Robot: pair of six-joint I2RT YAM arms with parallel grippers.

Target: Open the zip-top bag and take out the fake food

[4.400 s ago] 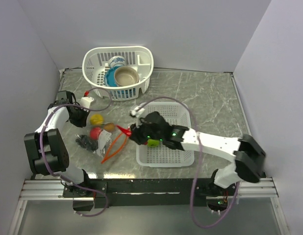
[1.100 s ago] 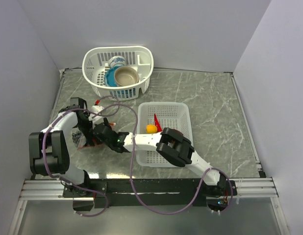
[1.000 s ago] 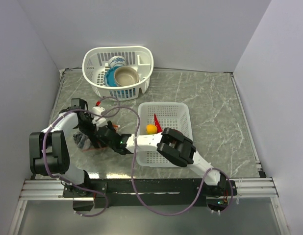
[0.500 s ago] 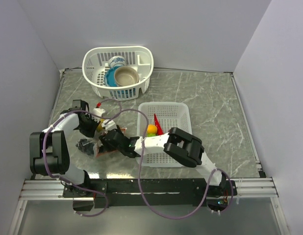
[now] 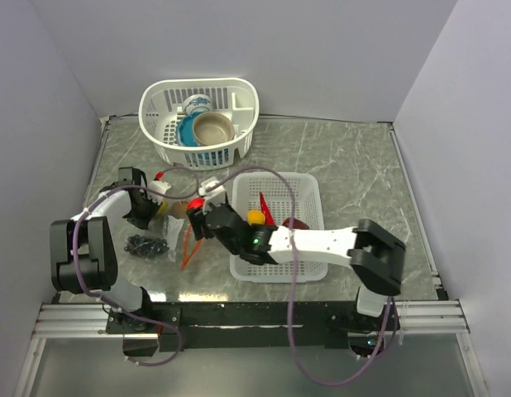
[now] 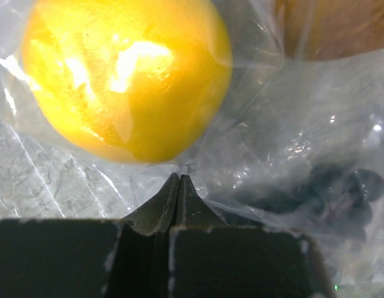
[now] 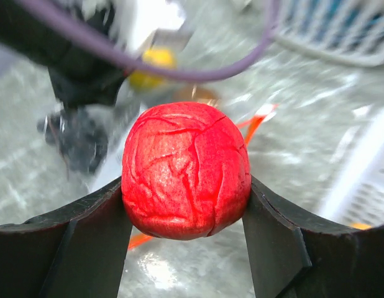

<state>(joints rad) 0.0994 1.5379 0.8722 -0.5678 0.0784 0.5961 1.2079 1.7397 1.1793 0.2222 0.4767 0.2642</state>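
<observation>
Left wrist camera: what I can log, each item placed against the yellow fruit.

1. Glossy round yellow plastic fruit (image 6: 127, 77): fills the upper left, seen through film, with bright glare on its skin.
2. Clear crinkly plastic bag (image 6: 285, 124): lies over the fruit and spreads to its right and below it.
3. My left gripper (image 6: 179, 186): directly below the fruit. The dark fingers are pressed together, and their tips nip a fold of bag film.
4. Cluster of dark purple plastic grapes (image 6: 341, 198): below and right of the fruit, inside the bag, blurred.
5. Brown-orange rounded object (image 6: 341, 28): right of the fruit, cropped by the top edge. I cannot identify it.
6. Grey veined marble tabletop (image 6: 49, 186): below and left of the fruit.
</observation>
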